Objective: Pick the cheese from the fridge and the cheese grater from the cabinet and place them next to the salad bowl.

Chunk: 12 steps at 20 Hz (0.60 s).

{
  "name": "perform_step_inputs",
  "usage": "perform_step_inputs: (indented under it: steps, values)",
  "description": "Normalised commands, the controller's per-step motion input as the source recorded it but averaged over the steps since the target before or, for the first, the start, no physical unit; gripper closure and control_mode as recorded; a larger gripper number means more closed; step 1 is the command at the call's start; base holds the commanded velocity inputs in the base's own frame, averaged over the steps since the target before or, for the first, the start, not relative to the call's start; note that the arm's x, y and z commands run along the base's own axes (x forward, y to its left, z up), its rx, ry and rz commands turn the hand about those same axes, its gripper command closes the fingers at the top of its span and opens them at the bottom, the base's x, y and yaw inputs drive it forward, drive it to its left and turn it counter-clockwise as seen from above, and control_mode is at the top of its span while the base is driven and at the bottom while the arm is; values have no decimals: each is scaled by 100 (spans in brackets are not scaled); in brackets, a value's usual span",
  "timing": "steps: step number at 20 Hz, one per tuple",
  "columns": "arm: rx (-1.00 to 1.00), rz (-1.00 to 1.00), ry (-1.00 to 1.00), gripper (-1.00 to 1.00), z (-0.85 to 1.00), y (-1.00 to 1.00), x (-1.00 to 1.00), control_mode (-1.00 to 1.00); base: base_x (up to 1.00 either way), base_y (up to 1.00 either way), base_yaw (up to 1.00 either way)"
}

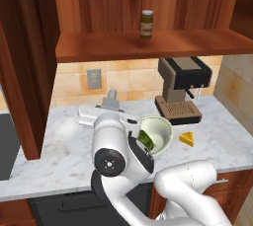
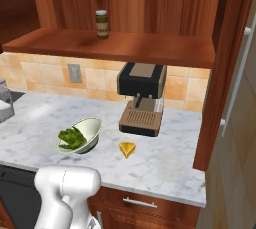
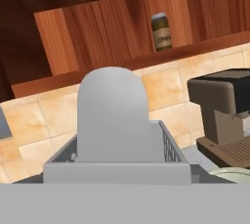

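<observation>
The grey cheese grater point(image 3: 113, 120) looms right in front of the hand camera, upright with its handle on top. It also shows behind my arm point(image 1: 111, 99) and at the far left edge point(image 2: 4, 98), low over the marble counter point(image 1: 59, 151). My gripper point(image 1: 109, 108) sits at the grater's base, its fingers hidden. The yellow cheese point(image 1: 187, 139) point(image 2: 127, 148) lies on the counter just right of the salad bowl point(image 1: 160, 130) point(image 2: 92, 125), which is tilted with green leaves inside. The cabinet point(image 1: 148, 45) point(image 2: 125, 48) hangs above. The fridge is out of view.
A dark labelled jar point(image 1: 147, 24) point(image 2: 102, 24) point(image 3: 161, 32) stands on the cabinet shelf. A coffee machine point(image 1: 183, 87) point(image 2: 142, 98) point(image 3: 222, 115) sits behind the bowl and cheese. A wall socket point(image 1: 94, 78) is on the tiles. The cabinet's open door hangs over the counter's right end.
</observation>
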Motion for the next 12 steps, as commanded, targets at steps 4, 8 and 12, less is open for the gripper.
perform_step_inputs:
  steps: [4, 8, 12]
  values:
    - [2, 0, 0, 100, -38, 0, 40, -100, 0, 0, 0]
    - [0, 0, 0, 100, -54, 2, 46, -100, 0, 0, 0]
    - [0, -4, 0, 100, -60, 7, 43, -100, 0, 0, 0]
